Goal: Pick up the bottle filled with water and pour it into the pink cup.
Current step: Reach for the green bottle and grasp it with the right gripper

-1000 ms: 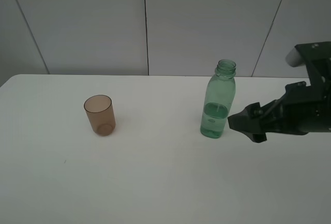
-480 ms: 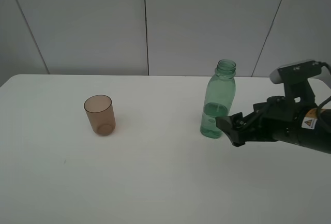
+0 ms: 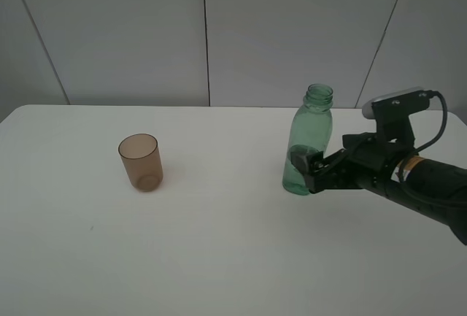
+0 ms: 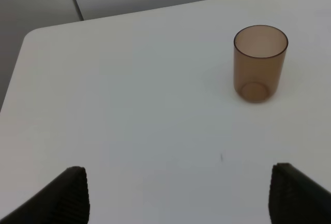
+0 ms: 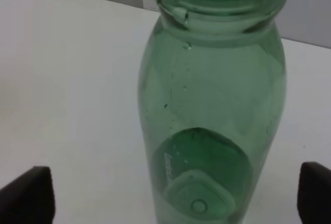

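Note:
The green bottle (image 3: 311, 128) stands upright and capless on the white table at centre right, with water in its lower part. My right gripper (image 3: 312, 170) is open just short of the bottle's lower body. In the right wrist view the bottle (image 5: 217, 105) fills the frame between the two dark fingertips (image 5: 26, 193), which stand apart from its sides. The pink cup (image 3: 140, 161) stands upright and empty at the left. It also shows in the left wrist view (image 4: 259, 62), ahead of my open, empty left gripper (image 4: 181, 195). The left gripper is out of the exterior view.
The white table (image 3: 219, 257) ends at a grey panelled wall (image 3: 204, 31) behind. Its left rear corner shows in the left wrist view (image 4: 31, 32). A small dark speck (image 3: 92, 227) lies on the table in front of the cup.
My right arm has moved left and closed in on the bottle, so its open fingers are now just short of the lower body. The bottle and the cup have not moved.

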You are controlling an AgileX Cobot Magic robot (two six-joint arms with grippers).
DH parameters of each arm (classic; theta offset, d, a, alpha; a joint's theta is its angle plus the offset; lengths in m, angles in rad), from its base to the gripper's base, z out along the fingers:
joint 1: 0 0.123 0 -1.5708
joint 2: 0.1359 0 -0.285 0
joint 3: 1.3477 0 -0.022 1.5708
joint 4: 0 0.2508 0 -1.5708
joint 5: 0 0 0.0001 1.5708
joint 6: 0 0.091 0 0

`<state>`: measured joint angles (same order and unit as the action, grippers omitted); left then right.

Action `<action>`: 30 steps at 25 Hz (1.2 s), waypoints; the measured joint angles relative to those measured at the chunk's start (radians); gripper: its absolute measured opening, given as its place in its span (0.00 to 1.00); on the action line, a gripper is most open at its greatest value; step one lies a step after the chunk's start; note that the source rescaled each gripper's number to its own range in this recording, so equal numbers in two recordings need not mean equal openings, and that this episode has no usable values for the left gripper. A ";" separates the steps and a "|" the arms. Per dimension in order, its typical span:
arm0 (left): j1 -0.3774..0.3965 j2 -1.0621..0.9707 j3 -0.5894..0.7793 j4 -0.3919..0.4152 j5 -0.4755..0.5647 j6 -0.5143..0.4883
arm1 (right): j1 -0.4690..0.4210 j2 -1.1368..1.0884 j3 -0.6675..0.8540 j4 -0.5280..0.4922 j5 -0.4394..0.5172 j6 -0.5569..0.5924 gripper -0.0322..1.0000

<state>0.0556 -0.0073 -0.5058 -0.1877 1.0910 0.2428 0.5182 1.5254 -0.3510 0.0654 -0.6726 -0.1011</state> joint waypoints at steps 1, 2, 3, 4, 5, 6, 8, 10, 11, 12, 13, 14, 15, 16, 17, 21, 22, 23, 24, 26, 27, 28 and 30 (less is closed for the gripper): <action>0.000 0.000 0.000 0.000 0.000 0.000 | 0.000 0.017 -0.001 0.002 -0.018 0.000 1.00; 0.000 0.000 0.000 0.000 0.000 0.000 | 0.000 0.030 -0.006 0.004 -0.030 0.000 1.00; 0.000 0.000 0.000 0.000 0.000 0.000 | 0.000 0.043 -0.014 0.005 -0.035 0.000 1.00; 0.000 0.000 0.000 0.000 0.000 0.000 | 0.000 0.060 -0.026 0.005 -0.038 0.000 1.00; 0.000 0.000 0.000 0.000 0.000 0.000 | 0.000 0.070 -0.037 0.005 -0.041 0.000 1.00; 0.000 0.000 0.000 0.000 0.000 0.000 | 0.000 0.081 -0.053 0.008 -0.044 0.000 1.00; 0.000 0.000 0.000 0.000 0.000 0.000 | 0.000 0.101 -0.072 0.015 -0.047 0.000 1.00; 0.000 0.000 0.000 0.000 0.000 0.000 | 0.000 0.117 -0.083 0.027 -0.050 0.010 1.00; 0.000 0.000 0.000 0.000 0.000 0.000 | 0.000 0.124 -0.085 0.037 -0.052 0.019 1.00; 0.000 0.000 0.000 0.000 0.000 0.000 | 0.000 0.132 -0.091 0.047 -0.052 0.030 1.00; 0.000 0.000 0.000 0.000 0.000 0.000 | 0.000 0.140 -0.094 0.059 -0.056 0.043 1.00; 0.000 0.000 0.000 0.000 0.000 0.000 | 0.000 0.145 -0.094 0.066 -0.061 0.056 1.00; 0.000 0.000 0.000 0.000 0.000 0.000 | 0.000 0.149 -0.096 0.082 -0.066 0.069 1.00; 0.000 0.000 0.000 0.000 0.000 0.000 | 0.000 0.153 -0.100 0.094 -0.068 0.073 1.00; 0.000 0.000 0.000 0.000 0.000 0.000 | 0.000 0.156 -0.103 0.108 -0.073 0.076 1.00; 0.000 0.000 0.000 0.000 0.000 0.000 | 0.000 0.183 -0.127 0.125 -0.090 0.079 1.00; 0.000 0.000 0.000 0.000 0.000 0.000 | 0.000 0.192 -0.133 0.128 -0.092 0.079 1.00; 0.000 0.000 0.000 0.000 0.000 0.000 | 0.000 0.202 -0.140 0.130 -0.092 0.079 1.00; 0.000 0.000 0.000 0.000 0.000 0.000 | 0.000 0.211 -0.148 0.131 -0.094 0.079 1.00; 0.000 0.000 0.000 0.000 0.000 0.000 | 0.000 0.231 -0.160 0.132 -0.094 0.079 1.00; 0.000 0.000 0.000 0.000 0.000 0.000 | 0.000 0.235 -0.165 0.132 -0.094 0.079 1.00; 0.000 0.000 0.000 0.000 0.000 0.000 | 0.000 0.240 -0.171 0.132 -0.094 0.079 1.00; 0.000 0.000 0.000 0.000 0.000 0.000 | 0.000 0.245 -0.177 0.132 -0.098 0.079 1.00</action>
<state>0.0556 -0.0073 -0.5058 -0.1877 1.0910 0.2428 0.5182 1.7705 -0.5277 0.1975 -0.7702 -0.0220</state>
